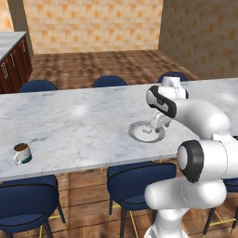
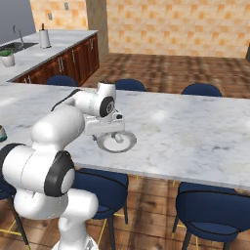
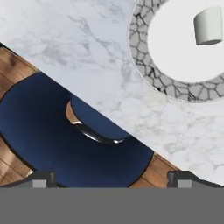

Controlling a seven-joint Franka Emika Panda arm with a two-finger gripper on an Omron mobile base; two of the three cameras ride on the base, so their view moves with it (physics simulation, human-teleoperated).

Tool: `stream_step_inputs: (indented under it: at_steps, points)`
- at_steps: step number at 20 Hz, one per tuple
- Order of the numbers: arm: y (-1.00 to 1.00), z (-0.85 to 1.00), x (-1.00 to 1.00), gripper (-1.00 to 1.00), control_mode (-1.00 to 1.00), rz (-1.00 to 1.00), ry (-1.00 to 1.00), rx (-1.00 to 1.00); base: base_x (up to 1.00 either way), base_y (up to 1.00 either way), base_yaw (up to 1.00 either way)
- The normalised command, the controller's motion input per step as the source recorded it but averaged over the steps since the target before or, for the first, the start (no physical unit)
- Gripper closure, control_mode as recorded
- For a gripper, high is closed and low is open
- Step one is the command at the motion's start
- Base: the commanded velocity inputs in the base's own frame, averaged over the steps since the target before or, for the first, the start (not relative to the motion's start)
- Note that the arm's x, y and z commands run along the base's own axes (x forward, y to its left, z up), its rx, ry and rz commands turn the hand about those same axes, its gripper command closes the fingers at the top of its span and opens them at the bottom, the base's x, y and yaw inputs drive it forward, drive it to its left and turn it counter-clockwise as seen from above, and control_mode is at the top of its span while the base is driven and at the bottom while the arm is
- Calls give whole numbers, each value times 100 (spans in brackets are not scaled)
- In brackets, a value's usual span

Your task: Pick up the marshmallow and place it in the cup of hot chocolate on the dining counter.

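Reaching over the long white-grey marbled dining counter (image 1: 69,125), the white arm's two-finger gripper (image 1: 155,124) hangs just above a round grey crackle-rimmed plate (image 1: 135,133) at centre right of the left base view, its jaws spread wide and empty. On that plate sits the tiny white cube-shaped marshmallow (image 1: 148,131), not yet taken, so the step in hand appears to be the approach for the pick. At the lower left of this frame, well apart from the plate, stands the small white handled cup of hot chocolate (image 1: 22,153), brown liquid filling it and a greenish band near its base (nothing else floats in it, as far as can be told).

From the right base view the gripper (image 2: 116,128) shows at centre left, over the same plate (image 2: 128,143); the marshmallow (image 2: 118,138) lies on the plate below the hand. A dark blue chair (image 2: 215,207) fills the lower right.

In the hand view the two dark finger tips (image 3: 111,178) rise far apart at the bottom, over a blue chair seat (image 3: 48,131) beyond the counter's edge. The marshmallow (image 3: 208,26) lies at the upper right on the plate's pale centre (image 3: 148,65), off the line between the fingers. The next move likely calls for shifting the hand toward it, descending, and closing gently on the soft block.
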Motion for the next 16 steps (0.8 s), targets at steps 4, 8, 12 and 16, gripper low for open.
stream_step_inputs:
  at_steps: [4,8,12,16]
  points:
    - [1,-14,30,-100,-100,0,-3,-1,0,0,0]
    - [2,-15,27,-100,-100,0,-1,-5,0,0,0]
    - [0,-14,30,-100,-100,0,0,-3,0,0,0]
    - [0,-19,33,-100,-100,0,1,-1,0,0,0]
